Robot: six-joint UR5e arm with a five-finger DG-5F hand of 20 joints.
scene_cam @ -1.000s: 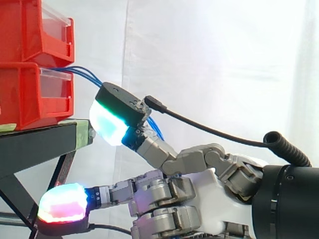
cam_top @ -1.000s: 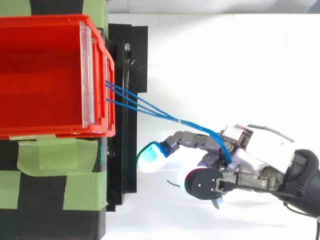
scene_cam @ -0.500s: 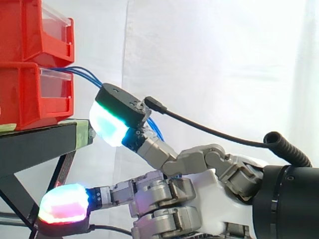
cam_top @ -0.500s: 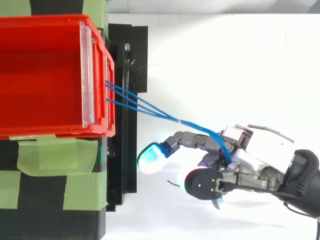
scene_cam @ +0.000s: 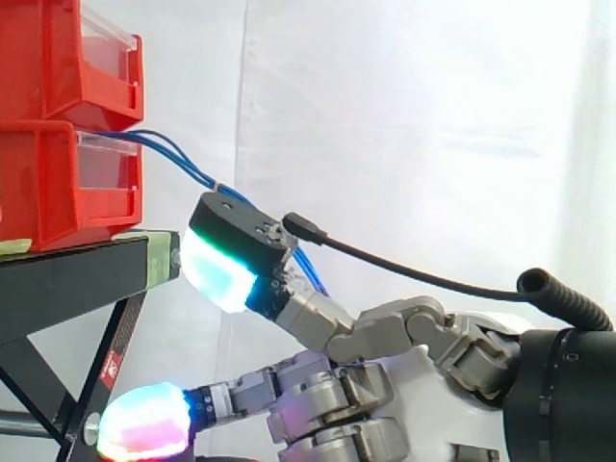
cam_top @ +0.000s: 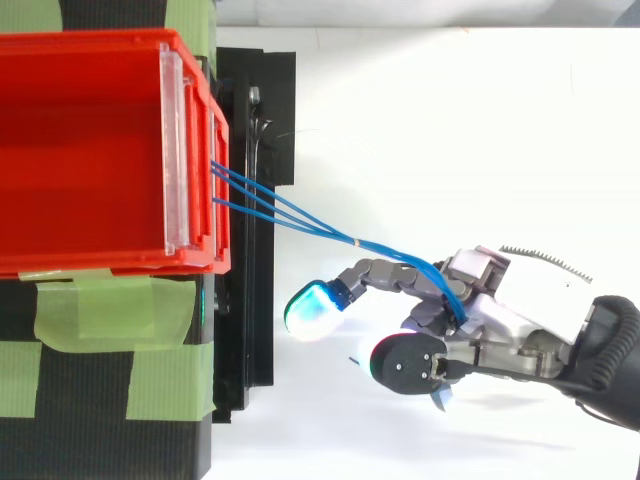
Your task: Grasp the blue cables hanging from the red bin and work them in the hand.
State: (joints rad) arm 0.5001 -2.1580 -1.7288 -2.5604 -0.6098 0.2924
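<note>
Three thin blue cables point(scene_cam: 173, 155) leave the front of the lower red bin point(scene_cam: 58, 183) and slope down to the right into my hand point(scene_cam: 433, 371). From above, the cables point(cam_top: 300, 216) stretch in a straight bundle from the bin point(cam_top: 90, 150) and pass between the fingers close to the palm point(cam_top: 500, 310). The hand is shut on the cables, which are pinched between its fingers. One fingertip point(scene_cam: 217, 269) glows cyan and green just right of the stand's edge, and a lower fingertip point(scene_cam: 144, 433) glows red and magenta.
A second red bin point(scene_cam: 67, 58) is stacked on the lower one. Both rest on a black stand point(scene_cam: 67, 279) with green tape point(cam_top: 110, 310) on its top. A white curtain point(scene_cam: 414, 115) hangs behind, and the stand's legs are to the left of the hand's lower fingers.
My hand has dropped a little and shifted right, away from the bin. The cables now run straighter and steeper from the bin to the fingers.
</note>
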